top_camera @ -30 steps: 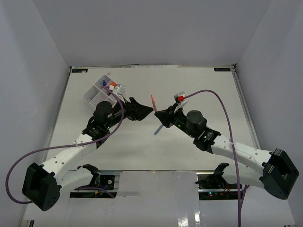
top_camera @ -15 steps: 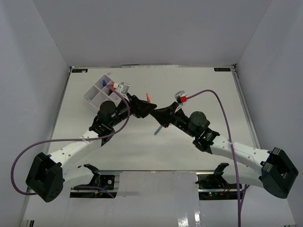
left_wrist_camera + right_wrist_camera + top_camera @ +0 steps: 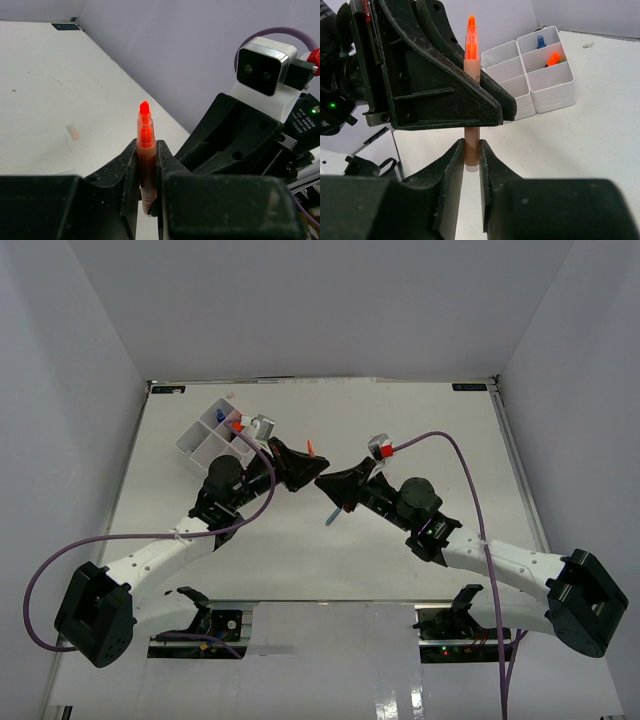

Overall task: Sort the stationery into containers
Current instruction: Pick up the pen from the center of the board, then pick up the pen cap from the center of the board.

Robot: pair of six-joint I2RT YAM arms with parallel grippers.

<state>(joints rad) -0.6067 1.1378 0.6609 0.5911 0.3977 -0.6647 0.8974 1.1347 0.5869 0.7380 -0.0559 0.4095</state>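
Orange-tipped pen [image 3: 145, 129] clamped by left hand [image 3: 146, 154] and right hand [image 3: 471, 151].

Orange-tipped pinkish pen [image 3: 145, 150] upright, gripped at mid-body and base, white six-compartment tray [image 3: 197, 435] far left

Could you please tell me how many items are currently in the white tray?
2: a blue-capped item in one compartment of the tray, an orange item in the next one. Its walls may hide smaller things.
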